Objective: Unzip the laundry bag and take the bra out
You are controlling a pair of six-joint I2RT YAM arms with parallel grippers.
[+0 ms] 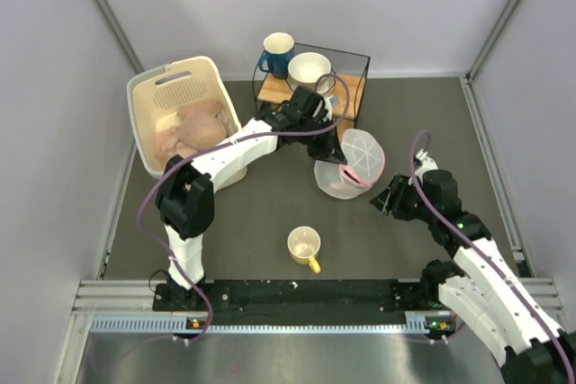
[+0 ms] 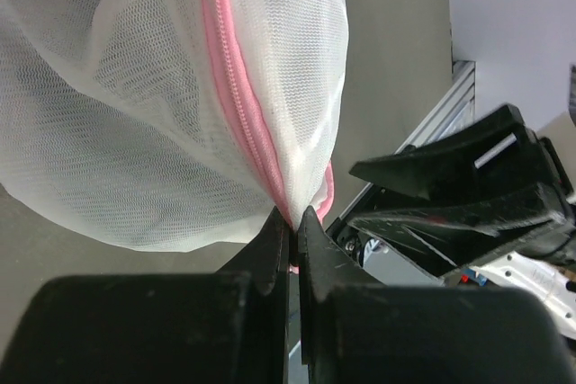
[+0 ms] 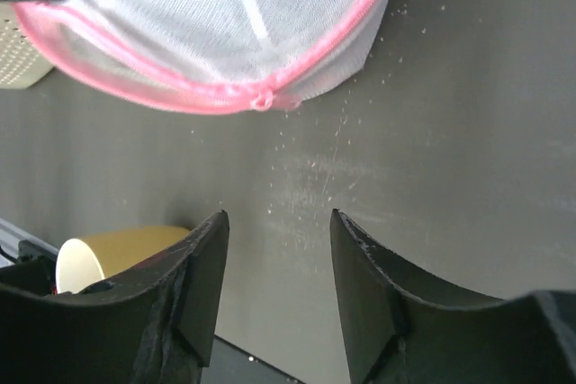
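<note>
The laundry bag [image 1: 353,165], white mesh with a pink zip rim, is at the table's centre right, tilted with its dome facing up and right. My left gripper [image 1: 337,129] is shut on the bag's pink rim; the left wrist view shows the jaws [image 2: 292,218] pinching the zip seam of the bag [image 2: 135,114]. My right gripper [image 1: 384,200] is open and empty, just right of the bag. In the right wrist view it [image 3: 277,215] is a little short of the bag [image 3: 225,15] and its zip pull [image 3: 263,101]. No bright pink bra shows in any view.
A yellow mug [image 1: 304,246] stands in front of the bag, also in the right wrist view [image 3: 99,254]. A cream basket [image 1: 148,101] with peach cloths is at the back left. A blue mug [image 1: 274,51] and white bowl [image 1: 309,69] are by a wire-frame box.
</note>
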